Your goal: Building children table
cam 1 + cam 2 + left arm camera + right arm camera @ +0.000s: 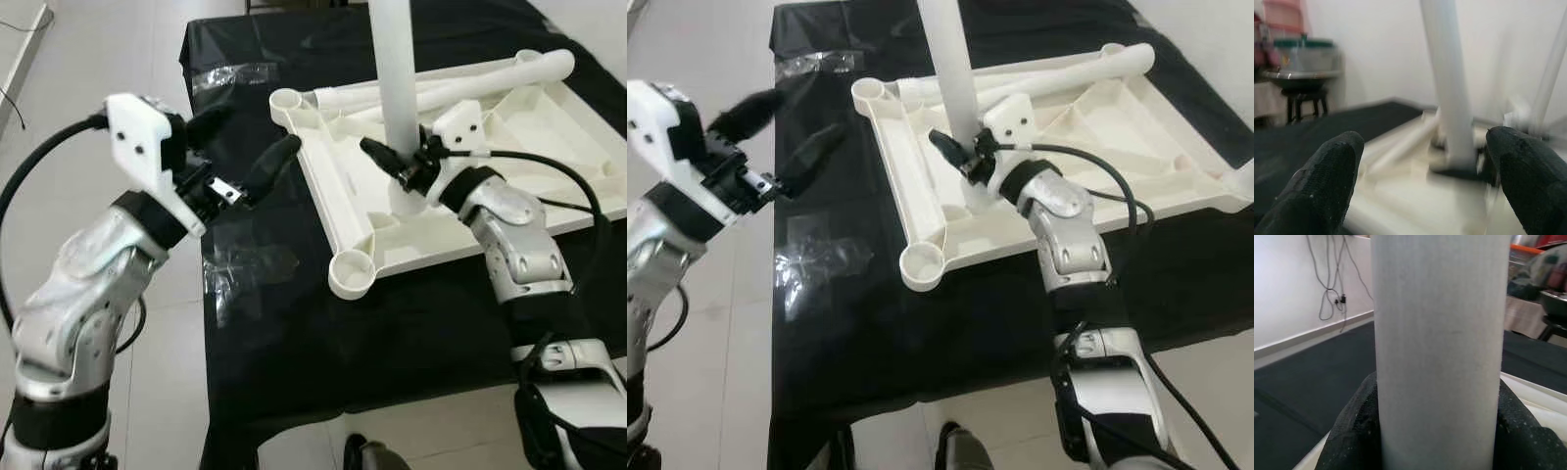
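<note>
Plainly, no brand, label or writing could be read on anything before me. My right end effector [397, 164] was clamped on the upright white leg [396, 69], low down, near where the leg met the tabletop [549, 166]; in the right wrist view the leg [1437, 347] stood between my two black fingers [1352, 440], which pressed against it on both sides. The tabletop lay upside down, ribs showing, with an empty round socket [351, 274] at its near corner and another socket [286, 100] at the far-left corner. A second leg [460, 86] lay flat across the tabletop's far side.

My left end effector [245, 147] hovered above the counter [284, 343], just left of the tabletop, its fingers spread wide and touching nothing. In the left wrist view, blurred, those fingers [1322, 186] framed the standing leg [1449, 83].

The counter was draped in a black cloth, and clear plastic wrap [245, 269] lay crumpled on it near the tabletop's near corner, with more wrap [230, 76] farther back. The floor [88, 59] was pale tile. Against a white wall stood a dark stool [1300, 100] bearing a metal basin and a lidded tub. Cables [1332, 279] hung down another wall.
</note>
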Controlling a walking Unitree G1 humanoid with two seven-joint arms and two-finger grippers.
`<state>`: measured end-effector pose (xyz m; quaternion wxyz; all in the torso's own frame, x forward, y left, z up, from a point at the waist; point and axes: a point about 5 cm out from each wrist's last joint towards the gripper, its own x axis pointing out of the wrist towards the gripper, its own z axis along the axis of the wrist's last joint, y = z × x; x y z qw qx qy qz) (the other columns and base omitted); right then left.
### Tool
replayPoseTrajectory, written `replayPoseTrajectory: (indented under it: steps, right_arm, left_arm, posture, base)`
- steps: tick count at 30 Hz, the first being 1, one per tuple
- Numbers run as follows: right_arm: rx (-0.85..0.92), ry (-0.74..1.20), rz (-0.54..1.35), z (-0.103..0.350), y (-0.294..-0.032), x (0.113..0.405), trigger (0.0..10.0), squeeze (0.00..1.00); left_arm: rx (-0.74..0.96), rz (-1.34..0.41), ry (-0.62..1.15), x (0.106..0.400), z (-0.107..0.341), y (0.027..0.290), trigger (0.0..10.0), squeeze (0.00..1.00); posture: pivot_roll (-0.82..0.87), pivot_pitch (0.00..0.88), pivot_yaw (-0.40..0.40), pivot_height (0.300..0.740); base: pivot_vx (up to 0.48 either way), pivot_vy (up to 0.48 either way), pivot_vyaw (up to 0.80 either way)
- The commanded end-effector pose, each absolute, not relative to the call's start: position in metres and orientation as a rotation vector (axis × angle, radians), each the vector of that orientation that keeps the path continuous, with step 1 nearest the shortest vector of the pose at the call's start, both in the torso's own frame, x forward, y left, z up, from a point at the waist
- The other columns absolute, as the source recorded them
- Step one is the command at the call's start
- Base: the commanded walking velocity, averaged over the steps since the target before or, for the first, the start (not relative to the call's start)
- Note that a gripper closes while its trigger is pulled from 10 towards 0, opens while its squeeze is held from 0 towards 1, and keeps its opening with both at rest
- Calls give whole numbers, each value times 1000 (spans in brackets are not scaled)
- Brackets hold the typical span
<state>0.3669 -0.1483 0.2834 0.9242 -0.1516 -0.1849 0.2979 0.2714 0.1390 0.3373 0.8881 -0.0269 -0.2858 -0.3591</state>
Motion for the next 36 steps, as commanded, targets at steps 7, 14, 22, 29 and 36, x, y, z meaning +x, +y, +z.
replayPoseTrajectory:
  steps: [7,14,22,29,36]
  right_arm:
    - [-346,-478,759,293,-104,350,10000,0]
    - [-430,-565,929,289,-53,329,10000,0]
    - [-438,-539,916,282,-43,330,10000,0]
    - [-452,-438,807,264,-45,343,10000,0]
    - [-434,-330,698,248,-54,353,10000,1000]
  left_arm:
    - [-168,-837,-711,274,362,133,10000,1000]
    - [-275,-927,-675,291,366,115,10000,1000]
    - [-291,-938,-685,295,367,116,0,0]
    - [-264,-956,-679,295,363,116,0,0]
    - [-214,-989,-637,290,345,108,0,0]
  posture:
    - [49,149,-34,740]
    - [21,85,-24,740]
    - [21,75,-29,740]
    - [26,69,-42,740]
    - [24,67,-37,740]
  base:
    - [0,0,0]
    - [0,0,0]
    - [0,0,0]
    - [0,0,0]
    - [0,0,0]
